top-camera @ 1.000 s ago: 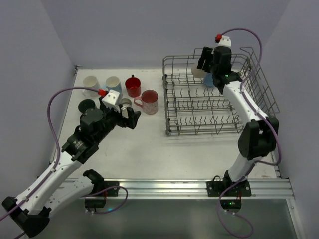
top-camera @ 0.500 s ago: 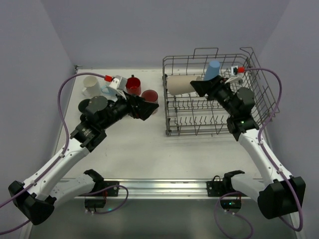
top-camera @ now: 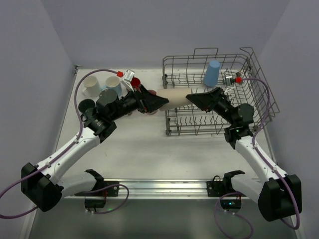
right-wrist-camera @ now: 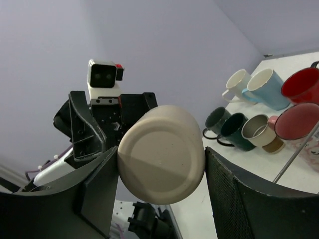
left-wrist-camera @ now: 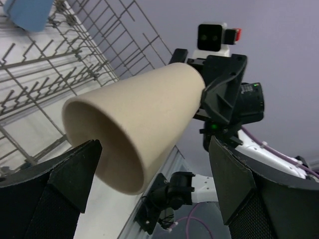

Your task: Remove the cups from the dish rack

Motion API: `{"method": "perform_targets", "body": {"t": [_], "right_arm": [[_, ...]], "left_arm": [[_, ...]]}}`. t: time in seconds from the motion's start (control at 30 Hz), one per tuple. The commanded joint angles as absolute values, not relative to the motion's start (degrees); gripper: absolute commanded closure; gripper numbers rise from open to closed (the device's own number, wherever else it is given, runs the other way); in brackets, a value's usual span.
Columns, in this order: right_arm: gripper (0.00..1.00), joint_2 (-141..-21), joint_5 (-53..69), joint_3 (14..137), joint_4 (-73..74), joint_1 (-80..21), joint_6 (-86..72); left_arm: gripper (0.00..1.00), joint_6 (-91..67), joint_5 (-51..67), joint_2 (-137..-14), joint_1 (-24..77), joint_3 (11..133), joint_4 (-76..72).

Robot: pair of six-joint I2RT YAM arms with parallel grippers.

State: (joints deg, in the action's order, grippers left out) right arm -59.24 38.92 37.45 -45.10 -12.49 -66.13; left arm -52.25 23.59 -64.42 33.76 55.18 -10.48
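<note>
The beige cup (top-camera: pixel 177 98) hangs in the air on its side, above the left end of the dish rack (top-camera: pixel 194 131). Its closed bottom points towards the right of the rack and its open mouth towards the left. The right gripper (top-camera: pixel 193 98) is clamped on the bottom end of the cup; the right wrist view shows the round base filling the gap between the two fingers. The left gripper (top-camera: pixel 158 102) reaches in from the left of the rack with its fingers spread wide. In the left wrist view the cup's mouth sits between those fingers, but it is not clear whether they touch the rim. A blue tumbler (top-camera: pixel 213 72) stands in the back part of the rack among the tines, wide end down and leaning a little. The other cups are grouped on the desk (top-camera: pixel 139 149) to the left of the rack. A white mug (right-wrist-camera: pixel 238 81) and a light blue mug (right-wrist-camera: pixel 269 88) stand side by side farthest from the rack. A red mug (right-wrist-camera: pixel 301 84) stands nearer to it, and a speckled pink mug (right-wrist-camera: pixel 298 122) stands just beside the rack's left edge. Two dark teal mugs (right-wrist-camera: pixel 217 121) stand close together, with a small cup with a grey inside (right-wrist-camera: pixel 258 132) between them and the pink one.
</note>
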Motion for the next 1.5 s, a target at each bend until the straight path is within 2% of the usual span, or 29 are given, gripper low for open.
{"method": "perform_targets", "body": {"t": [0.0,0.07,0.17,0.2,0.27,0.3,0.37,0.4,0.43,0.53,0.67,0.83,0.93,1.17,1.47], "right_arm": [[0.58,-60.91,42.45,37.09,-52.56,-12.48,-70.67],[0.58,-61.61,42.89,36.91,-52.56,-12.57,-70.49],[0.58,-62.75,42.98,36.74,-52.65,-12.83,-70.66],[0.58,-62.93,42.89,36.74,-52.82,-12.83,-70.75],[0.58,-63.72,42.63,36.48,-52.82,-13.09,-70.93],[0.56,-64.07,42.8,36.47,-52.74,-13.27,-70.93],[0.48,-65.12,43.06,36.74,-52.91,-13.53,-71.1],[0.42,-65.39,43.33,36.83,-53.08,-13.71,-71.1],[0.25,-65.56,43.68,36.83,-53.17,-13.88,-71.19],[0.01,-65.22,43.42,36.65,-52.3,-13.8,-70.75],[0.01,-62.85,42.02,36.65,-47.74,-13.8,-66.03],[0.01,-57.22,35.52,39.54,-27.89,-13.71,-53.46],[0.01,-54.5,31.12,41.22,-20.58,-13.8,-47.47],[0.01,-52.39,27.07,43.33,-12.84,-13.8,-41.58],[0.01,-53.17,26.11,43.42,-11.43,-13.88,-40.25]], "left_arm": [[0.04,-57.92,29.0,-65.48,33.49,55.46,-19.86],[0.11,-58.09,29.62,-65.65,33.49,55.2,-21.35],[0.32,-58.88,30.14,-65.92,33.49,54.76,-23.64],[0.51,-59.23,30.32,-66.0,33.49,54.76,-23.99],[0.69,-59.24,30.32,-66.01,33.49,54.76,-24.52],[0.86,-58.98,30.15,-65.92,33.49,54.84,-24.52],[1.0,-58.01,29.27,-65.74,33.4,55.28,-23.47],[1.0,-56.7,28.75,-65.22,33.4,55.54,-22.77],[1.0,-55.91,28.04,-64.78,33.49,55.72,-20.94],[1.0,-48.98,21.39,-62.85,33.49,58.61,-10.87],[1.0,-36.24,9.45,-59.25,33.49,66.68,8.4],[1.0,-21.81,-3.75,-60.99,33.49,75.49,34.65],[1.0,-18.11,-10.45,-63.19,33.49,77.17,43.03],[1.0,-14.86,-14.4,-69.25,33.92,73.93,50.71],[1.0,-13.27,-16.09,-78.3,35.59,70.4,48.61]]}}
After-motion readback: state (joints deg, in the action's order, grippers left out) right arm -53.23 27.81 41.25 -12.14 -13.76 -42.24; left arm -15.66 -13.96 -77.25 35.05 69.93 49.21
